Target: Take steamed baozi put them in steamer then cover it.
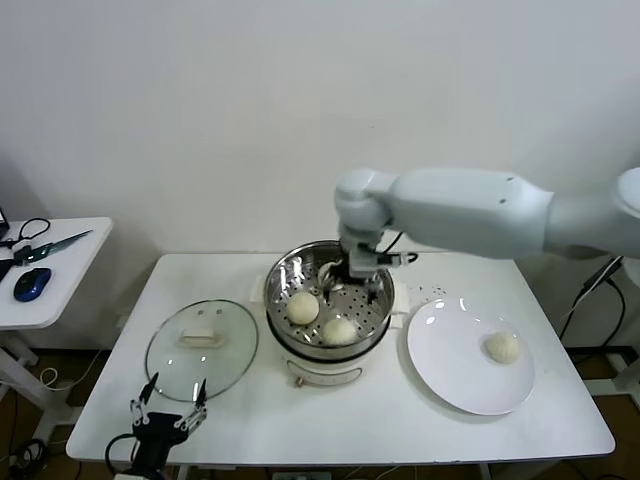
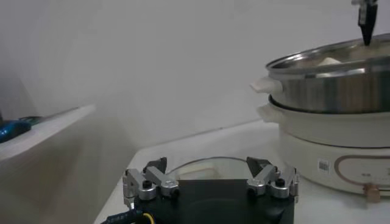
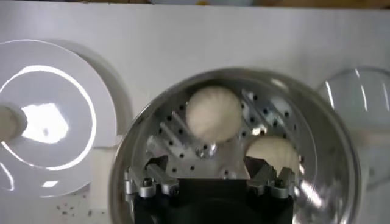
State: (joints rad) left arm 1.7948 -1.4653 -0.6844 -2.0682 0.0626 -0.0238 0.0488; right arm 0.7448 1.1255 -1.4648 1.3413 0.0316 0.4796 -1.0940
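Baozi (image 3: 213, 113) lies just ahead of my right gripper (image 3: 209, 176), jaws apart, empty, inside the steamer (image 1: 283, 275); next, fetching the plate's (image 1: 440, 375) last bun.

Bright, even overhead light; glare flares on the white plate (image 3: 49, 122) and the steamer (image 3: 341, 176) rim, soft shadows fall beneath, and wrist views blur slightly

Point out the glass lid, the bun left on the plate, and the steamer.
lid (image 1: 175, 362), head view, on the bare glass
bun (image 1: 502, 347), head view, on its domed top
steamer (image 1: 283, 277), head view, on its steel rim
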